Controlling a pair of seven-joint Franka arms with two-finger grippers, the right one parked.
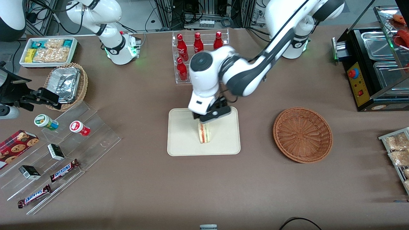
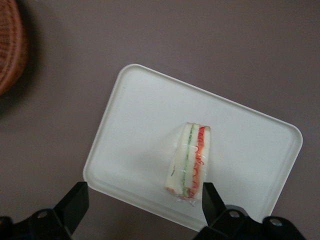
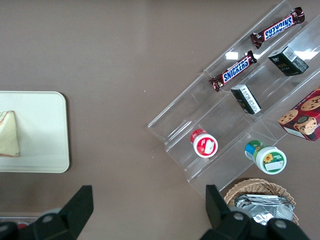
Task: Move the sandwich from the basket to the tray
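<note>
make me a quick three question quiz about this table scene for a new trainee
1. True or false: the sandwich lies in the basket.
2. The gripper above the tray is: A) open, B) shut on the sandwich, C) shut on nothing.
3. What stands on the table just farther from the front camera than the tray?

Key
1. False: it stands on the tray, and the basket holds nothing.
2. A: its fingers are spread apart above the sandwich.
3. A clear rack of red bottles.
</note>
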